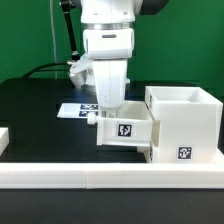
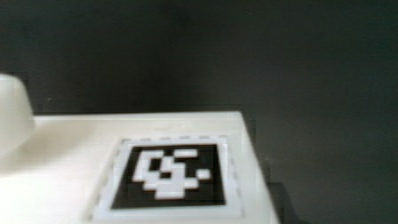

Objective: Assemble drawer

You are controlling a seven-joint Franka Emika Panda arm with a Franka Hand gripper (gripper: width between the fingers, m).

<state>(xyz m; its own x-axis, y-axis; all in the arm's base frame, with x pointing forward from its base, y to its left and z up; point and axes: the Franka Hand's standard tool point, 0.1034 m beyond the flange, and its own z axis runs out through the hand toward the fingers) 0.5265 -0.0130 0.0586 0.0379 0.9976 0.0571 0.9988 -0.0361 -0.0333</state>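
The tool [image 1: 108,106] hangs straight down off the white arm, fingers dipped right at the top edge of a small drawer tray [image 1: 125,131] — can't tell from here if they're spread or pinching it. The tray faces us with its square tag, and sits pushed up against the left side of the tall box shell [image 1: 186,122] on the exterior view's right. The wrist view is just a blurry tag on a white surface [image 2: 169,172]. Behind the arm a flat marker board [image 1: 72,110] lies on the black counter [image 1: 35,115]. A long white rail [image 1: 110,181] runs across the near edge.
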